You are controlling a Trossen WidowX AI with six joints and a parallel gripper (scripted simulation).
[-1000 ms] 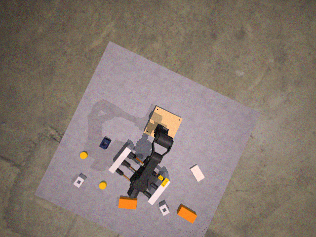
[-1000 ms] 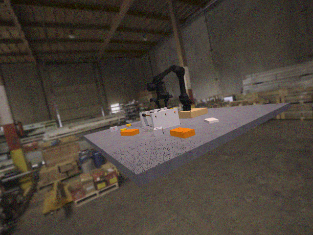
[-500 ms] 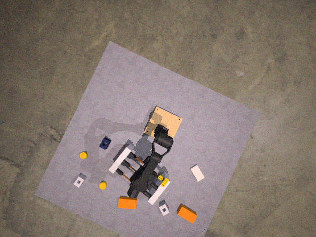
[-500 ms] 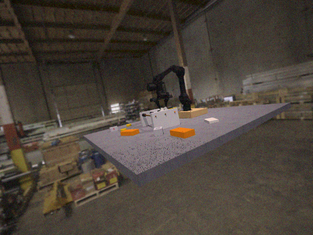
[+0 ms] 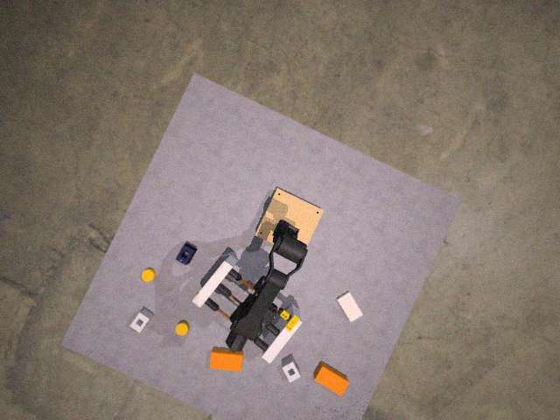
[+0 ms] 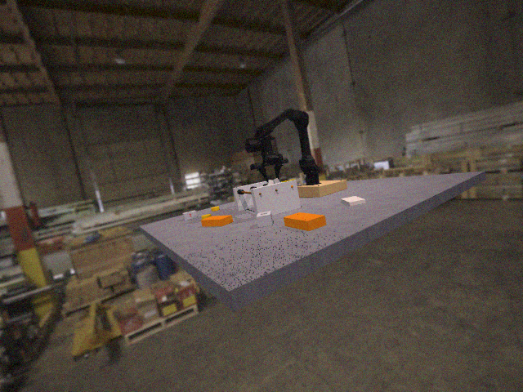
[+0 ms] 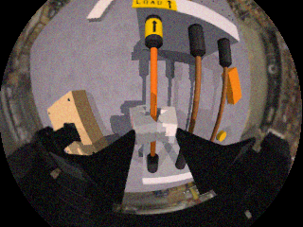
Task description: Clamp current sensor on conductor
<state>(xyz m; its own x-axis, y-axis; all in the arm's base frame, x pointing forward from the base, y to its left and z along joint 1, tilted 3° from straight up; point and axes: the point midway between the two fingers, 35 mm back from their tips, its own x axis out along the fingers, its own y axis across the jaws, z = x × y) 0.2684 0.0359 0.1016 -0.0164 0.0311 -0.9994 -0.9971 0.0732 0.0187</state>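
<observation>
My gripper point(image 7: 155, 131) point(image 6: 270, 179) is shut on the grey-white sensor point(image 7: 163, 125), with a fingertip against each side. The sensor sits around the orange LOAD conductor point(image 7: 153, 78) point(image 5: 246, 283), which enters between its halves. Whether it is latched cannot be told, and its arrow is not visible. The yellow LOAD label point(image 7: 153, 4) point(image 5: 292, 323) is on the white panel at the conductor's far end in the wrist view. A yellow collar point(image 7: 153, 29) point(image 5: 284, 315) with a black arrow is on the conductor near it. The arm hides the sensor in the top view.
Two brown conductors point(image 7: 196, 85) point(image 7: 221, 104) run beside LOAD between white end panels point(image 5: 212, 284) point(image 5: 283, 342). Orange blocks point(image 5: 226, 360) point(image 5: 331, 380), a white block point(image 5: 349, 306), yellow discs point(image 5: 148, 275) point(image 5: 182, 328), a dark blue piece point(image 5: 189, 248) and white holed pieces point(image 5: 136, 326) point(image 5: 288, 366) stand around.
</observation>
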